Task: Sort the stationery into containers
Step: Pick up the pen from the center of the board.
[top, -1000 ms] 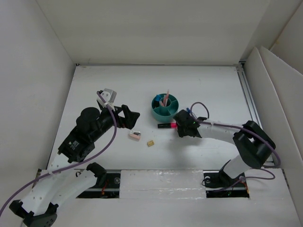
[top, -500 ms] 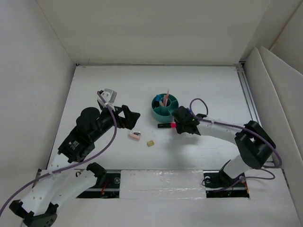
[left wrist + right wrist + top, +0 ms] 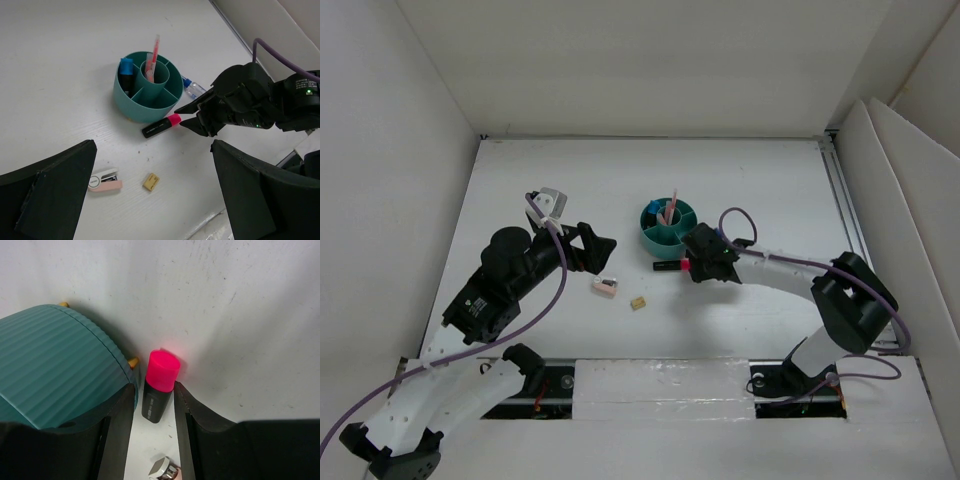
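Lying nearest you: tan block (image 3: 638, 302), then the pale pink stapler (image 3: 605, 287) just at its 10 o'clock. Both are loose on the table (image 3: 770, 190), apart from each other.
Left gripper (image 3: 603, 255): jaws spread as wide as they go, holding nothing. It hangs just beyond the stapler, well apart from the marker, at the marker's 9 o'clock.
Task's thing: black marker with pink end (image 3: 161, 126), flat on the table at 6 o'clock of the teal organizer (image 3: 140, 107), just beside its wall.
Long axis: roughly 9 to 3 o'clock in the overhead view, with the pink cap at the 3 o'clock end.
Right gripper (image 3: 186, 116): jaws part-way apart and not clamped, one finger on either side of the pink end.
Relation to work from: the marker sits between the right jaws, so closing would squeeze across the barrel's width. You have the nearer arm here by far.
Likely next call: close on the cap end, lift, and carry toward 12 o'clock into the organizer. The organizer wall sits close to one finger, so watch for a nudge.
Organizer contents: pink-orange pen (image 3: 152, 57) upright in the central cup, blue-ended marker (image 3: 125, 67) in an outer compartment.
Furthest item: small clear bottle (image 3: 192, 89), just beside the organizer at its 3 o'clock.
Hard to make out: a sliver of table shows on the organizer side of the barrel in the right wrist view. On the other side you cannot tell touch from near-touch.
Cut off: the bottle under the right arm from overhead.
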Controlling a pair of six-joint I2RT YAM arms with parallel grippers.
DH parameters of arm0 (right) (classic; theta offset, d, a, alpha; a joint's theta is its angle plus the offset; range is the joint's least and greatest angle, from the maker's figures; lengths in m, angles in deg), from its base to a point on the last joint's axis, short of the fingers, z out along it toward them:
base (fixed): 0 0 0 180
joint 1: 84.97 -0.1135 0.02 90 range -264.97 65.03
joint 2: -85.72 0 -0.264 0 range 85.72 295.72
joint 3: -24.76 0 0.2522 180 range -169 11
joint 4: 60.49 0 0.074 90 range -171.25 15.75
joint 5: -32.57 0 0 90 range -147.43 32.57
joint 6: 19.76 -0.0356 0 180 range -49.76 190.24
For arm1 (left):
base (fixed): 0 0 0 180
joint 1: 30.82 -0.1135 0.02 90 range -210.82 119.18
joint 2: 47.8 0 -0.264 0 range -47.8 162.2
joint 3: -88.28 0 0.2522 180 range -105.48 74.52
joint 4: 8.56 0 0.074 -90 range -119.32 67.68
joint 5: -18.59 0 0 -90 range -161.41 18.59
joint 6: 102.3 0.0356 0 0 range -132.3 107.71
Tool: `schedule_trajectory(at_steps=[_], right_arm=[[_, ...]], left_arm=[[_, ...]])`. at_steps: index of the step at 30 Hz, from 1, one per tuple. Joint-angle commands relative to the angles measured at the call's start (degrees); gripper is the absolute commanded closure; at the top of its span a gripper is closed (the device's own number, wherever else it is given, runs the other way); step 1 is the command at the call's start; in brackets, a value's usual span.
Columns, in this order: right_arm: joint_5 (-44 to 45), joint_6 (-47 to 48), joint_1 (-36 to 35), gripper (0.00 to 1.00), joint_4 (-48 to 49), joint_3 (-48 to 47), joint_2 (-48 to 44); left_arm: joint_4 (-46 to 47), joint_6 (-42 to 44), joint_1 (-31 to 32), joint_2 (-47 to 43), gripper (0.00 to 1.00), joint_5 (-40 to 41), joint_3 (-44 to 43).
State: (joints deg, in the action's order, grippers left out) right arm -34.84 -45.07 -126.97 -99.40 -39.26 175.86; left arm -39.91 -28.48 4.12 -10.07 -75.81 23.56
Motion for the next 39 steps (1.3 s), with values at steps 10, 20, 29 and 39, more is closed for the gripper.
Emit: schedule_trajectory(at_steps=[10,20,29,39], right_arm=[[-2.02,-8.71,2.27,0.57,-3.33,-0.45,0.82],[-4.48,-8.71,2.80,0.57,-2.19,-2.12,4.59],[-7.29,-8.71,3.94,0.57,-3.24,-3.27,6.18],[-11.07,-8.71,4.47,0.57,-3.77,-3.27,7.94]], left_arm=[[1.32,-0.43,0.22,-0.21,0.00,-0.78,0.25],[1.32,-0.43,0.22,-0.21,0.00,0.27,0.25],[1.32,-0.43,0.22,-0.21,0.00,0.27,0.25],[1.32,-0.43,0.22,-0.73,0.00,0.27,0.25]])
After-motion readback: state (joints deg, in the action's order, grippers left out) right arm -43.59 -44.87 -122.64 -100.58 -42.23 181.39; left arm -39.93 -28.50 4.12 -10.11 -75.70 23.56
